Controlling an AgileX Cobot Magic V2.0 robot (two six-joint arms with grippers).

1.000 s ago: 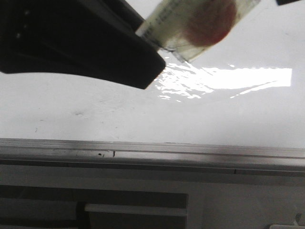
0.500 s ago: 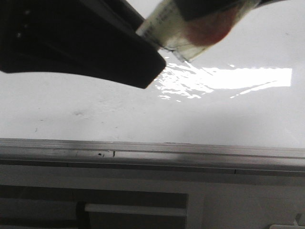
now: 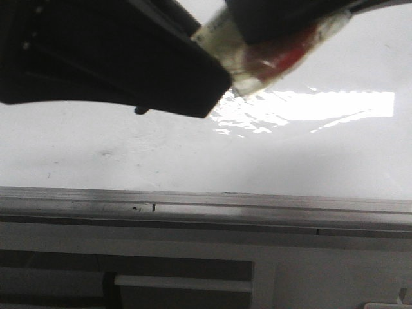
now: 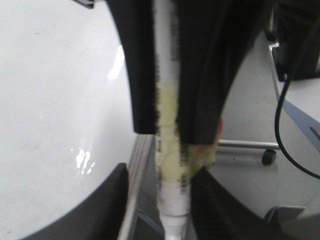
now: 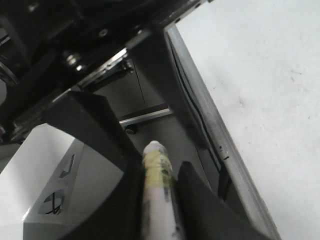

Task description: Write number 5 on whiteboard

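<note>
The whiteboard (image 3: 193,148) is glossy white with faint smudges, glare and a grey aluminium frame edge (image 3: 193,199); it also shows in the left wrist view (image 4: 50,125) and the right wrist view (image 5: 260,75). No number 5 shows on it. A white marker (image 3: 264,67) wrapped in yellowish tape, with a red patch, hangs above the board's near edge. My right gripper (image 3: 277,19) is shut on the marker (image 5: 157,170), its fingers (image 4: 140,65) tight on both sides. My left gripper (image 4: 160,172) is open around the marker's (image 4: 167,125) lower end, with a gap on one side.
Below the board's frame is a grey cabinet front with a handle bar (image 3: 180,283). Off the board's edge are a castor (image 4: 269,157) on a metal bar, a black cable (image 4: 280,125) and a white box with black marks (image 5: 55,200).
My right gripper has come down from the top and closed over the marker, hiding most of the red patch. The marker has shifted slightly, and my left gripper's outline has widened.
</note>
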